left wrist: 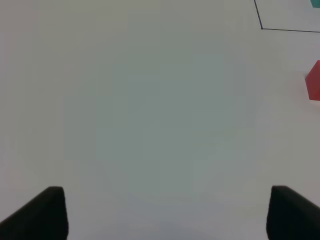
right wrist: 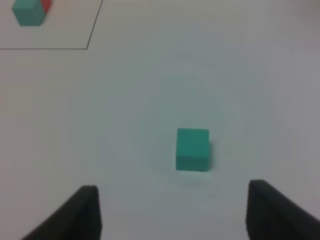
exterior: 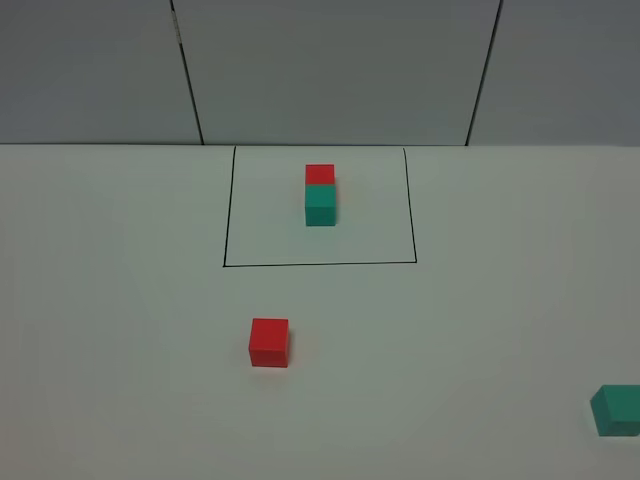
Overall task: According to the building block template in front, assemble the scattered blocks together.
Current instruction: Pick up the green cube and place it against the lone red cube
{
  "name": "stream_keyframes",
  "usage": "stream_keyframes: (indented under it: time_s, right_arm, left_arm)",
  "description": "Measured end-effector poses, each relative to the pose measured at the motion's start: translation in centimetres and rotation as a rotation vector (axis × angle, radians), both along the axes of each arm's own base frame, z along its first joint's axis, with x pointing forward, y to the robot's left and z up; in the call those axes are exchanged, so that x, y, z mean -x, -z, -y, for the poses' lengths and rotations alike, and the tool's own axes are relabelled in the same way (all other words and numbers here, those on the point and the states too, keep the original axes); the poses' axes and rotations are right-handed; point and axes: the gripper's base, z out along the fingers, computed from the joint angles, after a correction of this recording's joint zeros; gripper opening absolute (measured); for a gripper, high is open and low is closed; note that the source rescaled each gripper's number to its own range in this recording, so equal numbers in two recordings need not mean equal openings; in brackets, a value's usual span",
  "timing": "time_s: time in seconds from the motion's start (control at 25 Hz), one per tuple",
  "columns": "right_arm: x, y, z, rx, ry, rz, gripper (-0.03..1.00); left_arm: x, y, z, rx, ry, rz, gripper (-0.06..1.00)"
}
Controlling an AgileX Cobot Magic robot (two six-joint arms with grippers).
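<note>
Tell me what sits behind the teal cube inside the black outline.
A red cube, touching the framed teal cube. The teal one covers the red cube's lower front, so that part cannot be seen.

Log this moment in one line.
left gripper open, empty | right gripper open, facing teal cube | red cube apart | template untouched

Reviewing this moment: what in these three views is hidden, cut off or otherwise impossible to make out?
- High view: neither arm is in frame; the loose teal cube is cut by the right edge.
- Left wrist view: the loose red cube is cut by the picture's edge; only the tips of the left gripper show.
- Right wrist view: the template's red cube is mostly hidden behind the template's teal cube.
</note>
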Motion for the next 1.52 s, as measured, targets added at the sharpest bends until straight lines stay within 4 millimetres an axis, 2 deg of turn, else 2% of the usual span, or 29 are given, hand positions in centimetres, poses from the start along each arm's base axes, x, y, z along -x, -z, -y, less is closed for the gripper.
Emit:
stream_keyframes:
  time_s: [1.52]
  right_arm:
    - [0.00, 0.00, 0.00, 0.000, 0.000, 0.000, 0.56]
  left_arm:
    - [0.02, 0.02, -0.05, -0.004, 0.023, -0.002, 0.91]
